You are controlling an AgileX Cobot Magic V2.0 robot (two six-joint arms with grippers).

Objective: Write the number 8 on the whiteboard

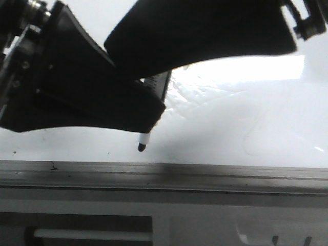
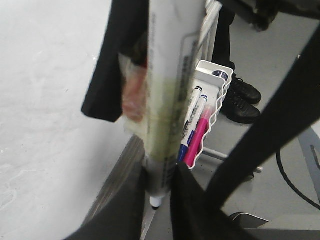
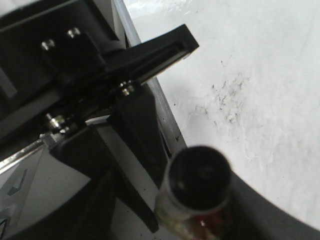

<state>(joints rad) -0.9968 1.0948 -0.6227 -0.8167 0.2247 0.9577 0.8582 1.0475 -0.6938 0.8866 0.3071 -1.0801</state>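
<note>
A marker (image 2: 167, 95) is clenched in the left end effector (image 2: 157, 187). In the left wrist view its barrel runs between two dark fingers (image 2: 120, 215), and only a small whitish end (image 2: 155, 202) shows past them. The barrel is wrapped in yellowish tape, and the print on it is too blurred to be read.

In the front view most of the marker is hidden by two large black shapes. Only the tip (image 1: 142, 147) is seen, just above the near edge of the whiteboard (image 1: 230, 102); contact with the surface cannot be judged. The upper black shape (image 1: 205, 36) is cut off by the picture edge and cannot be assigned to an arm with certainty, so whether the right end effector is released or clenched cannot be told.

The number 8 cannot be made out clearly; only a faint curved trace (image 1: 253, 136) is seen on the board, right of the tip. Glare washes out the far part of the board. Black smudge specks (image 3: 225, 100) are seen in the right wrist view, where the marker's blurred butt end (image 3: 197, 175) fills the foreground.

A grey frame (image 1: 205, 174) runs along the near edge. A white wire rack (image 2: 216, 95) with pens is partly covered by the marker.
</note>
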